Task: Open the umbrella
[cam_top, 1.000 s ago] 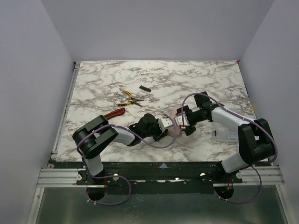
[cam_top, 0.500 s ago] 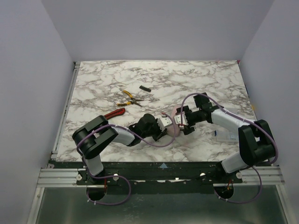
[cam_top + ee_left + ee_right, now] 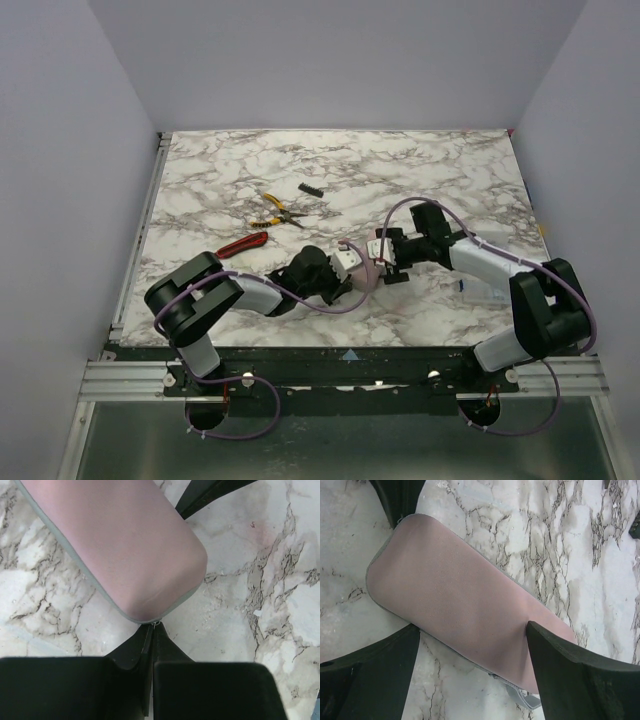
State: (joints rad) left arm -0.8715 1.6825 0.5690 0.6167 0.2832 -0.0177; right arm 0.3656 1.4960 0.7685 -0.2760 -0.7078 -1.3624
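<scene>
Evidently unopened, the umbrella [image 3: 450,595] (a folded peach bundle, no canopy spread) lies on the marble table [image 3: 400,170] between the arms, the left gripper [image 3: 151,635] with jaws pressed together on its end hem, the right gripper [image 3: 470,630] with jaws apart astride it; all of the opening remains.

A robotics lab test booth — plain pale walls [image 3: 60,150] close in at 9, 12 and 3 o'clock around a marble-patterned table [image 3: 420,170], aluminium mounting rail [image 3: 130,378] at 6 o'clock.

1 umbrella [image 3: 455,615], 1 pair of yellow-handled pliers [image 3: 276,210], 1 red-handled tool [image 3: 243,243], 1 small black bar [image 3: 311,188]
</scene>
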